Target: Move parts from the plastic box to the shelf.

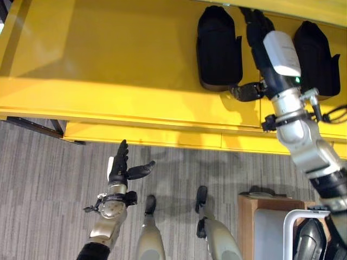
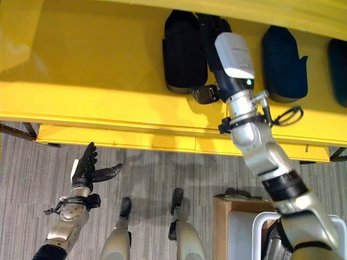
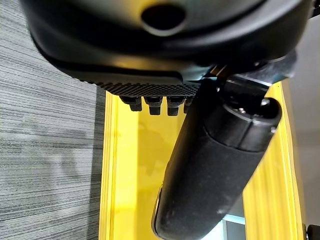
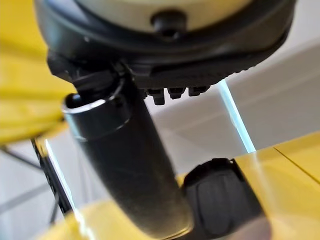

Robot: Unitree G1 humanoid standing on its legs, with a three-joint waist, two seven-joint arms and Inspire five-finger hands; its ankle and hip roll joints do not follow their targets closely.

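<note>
A robot's right hand (image 2: 212, 28) reaches deep over a yellow shelf (image 1: 108, 65), extended between 2 black moulded parts (image 1: 218, 47) lying flat on it; a 3rd dark part (image 2: 337, 67) shows at the shelf's far right edge in the right eye view. The hand's thumb (image 2: 205, 94) juts out just beside the near end of the left part, and the fingers lie out straight beyond it, apparently holding nothing; the right wrist view shows a part (image 4: 220, 200) on the yellow surface past the thumb, not gripped. The left hand (image 1: 122, 167) hangs idle over the grey carpet (image 1: 43, 179) below the shelf, fingers straight and thumb spread. At the lower right, a white-rimmed plastic box (image 1: 295, 219) sits beside a wooden stand (image 1: 249, 216), with at least 1 more dark part (image 1: 310, 238) inside. The parts look like rigid, matt plastic shells, probably light and not fragile, though their rounded backs could slip from a loose hold. A sensible grasp would wrap the narrower end, thumb opposing fingers across the width, rather than pinching the broad curved middle.
</note>
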